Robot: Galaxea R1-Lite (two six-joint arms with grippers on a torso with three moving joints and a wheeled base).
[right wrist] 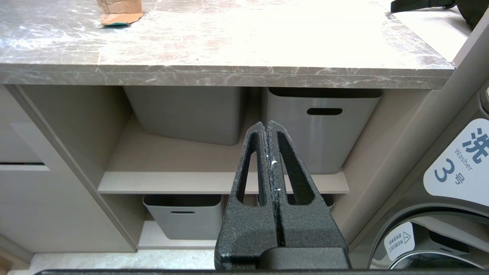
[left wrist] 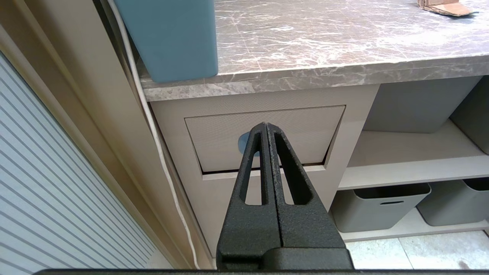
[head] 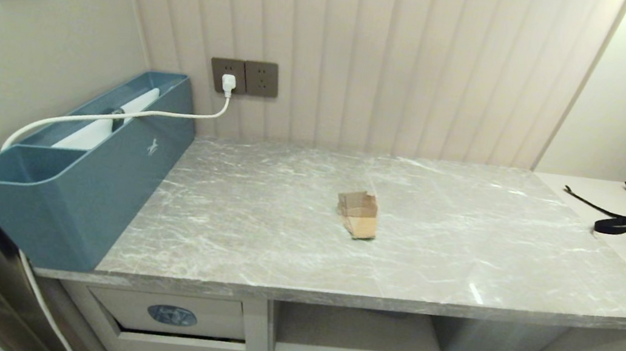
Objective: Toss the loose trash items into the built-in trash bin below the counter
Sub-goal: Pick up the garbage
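Both grippers, left (left wrist: 266, 128) and right (right wrist: 266, 126), are pressed together, empty; the scraps (head: 358, 213) could be pushed away and missed.

White label (right wrist: 460, 162) on the washing machine (right wrist: 428, 225) reads "Washer 3"

Cardboard scraps (head: 357, 213), teal box (head: 87, 168) on counter (head: 462, 245)
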